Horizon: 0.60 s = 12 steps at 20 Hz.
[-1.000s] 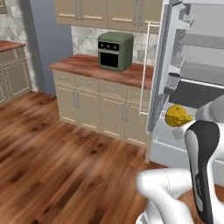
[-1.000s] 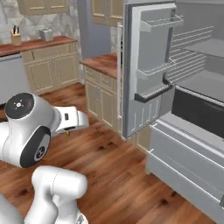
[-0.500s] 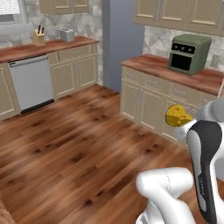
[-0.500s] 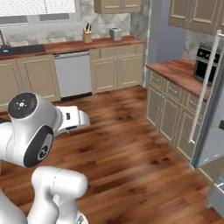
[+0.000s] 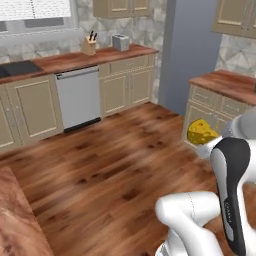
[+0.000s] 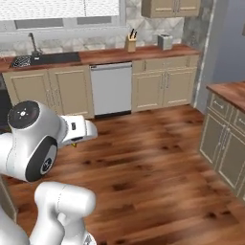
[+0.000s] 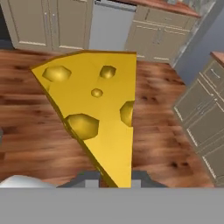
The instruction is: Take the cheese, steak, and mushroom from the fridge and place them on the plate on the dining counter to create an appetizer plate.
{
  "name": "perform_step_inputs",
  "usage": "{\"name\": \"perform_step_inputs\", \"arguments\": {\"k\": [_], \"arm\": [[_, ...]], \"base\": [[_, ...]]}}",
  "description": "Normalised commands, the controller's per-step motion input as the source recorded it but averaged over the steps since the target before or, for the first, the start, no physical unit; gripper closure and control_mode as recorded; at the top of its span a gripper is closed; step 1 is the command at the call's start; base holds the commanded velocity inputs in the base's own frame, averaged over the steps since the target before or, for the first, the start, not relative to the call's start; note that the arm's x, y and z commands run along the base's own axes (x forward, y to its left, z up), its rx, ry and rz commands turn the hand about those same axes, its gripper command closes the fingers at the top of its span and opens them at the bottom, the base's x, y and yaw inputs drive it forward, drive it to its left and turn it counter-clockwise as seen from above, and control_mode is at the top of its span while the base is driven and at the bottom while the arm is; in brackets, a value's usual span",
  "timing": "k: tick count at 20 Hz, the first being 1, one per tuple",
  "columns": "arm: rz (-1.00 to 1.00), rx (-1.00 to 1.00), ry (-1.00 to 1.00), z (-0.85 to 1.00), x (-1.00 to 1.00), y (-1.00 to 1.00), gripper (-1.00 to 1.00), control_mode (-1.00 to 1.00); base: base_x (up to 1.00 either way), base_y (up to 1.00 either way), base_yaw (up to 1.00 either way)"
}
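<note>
Your gripper (image 7: 114, 178) is pinched on the cheese (image 7: 97, 109) — the wedge rises from the fingers toward twelve o'clock in the hand view. Past it lies wood floor (image 5: 100, 170), then the dishwasher (image 6: 111, 88) and knife block (image 6: 130, 42) — far wall.

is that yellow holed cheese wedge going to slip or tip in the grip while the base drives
The yellow holed cheese wedge probably stays stiff: its edges look straight and unsagging. The gripper pinches only its narrow tip, so the wide end likely levers and could pivot. Its smooth, tapering faces may let it slide out.
</note>
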Motion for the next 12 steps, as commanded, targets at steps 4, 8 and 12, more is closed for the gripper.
{"name": "perform_step_inputs", "arguments": {"k": [4, 8, 12], "arm": [[0.0, 0.0, 0.0, 0.0, 0.0, 0.0, 1.0, 1.0], [0.0, 0.0, 0.0, 0.0, 0.0, 0.0, 1.0, 1.0], [0.0, 0.0, 0.0, 0.0, 0.0, 0.0, 1.0, 1.0]], "base": [[1.0, 0.04, 0.23], [1.0, 0.0, 0.36], [1.0, 0.0, 0.5]]}}
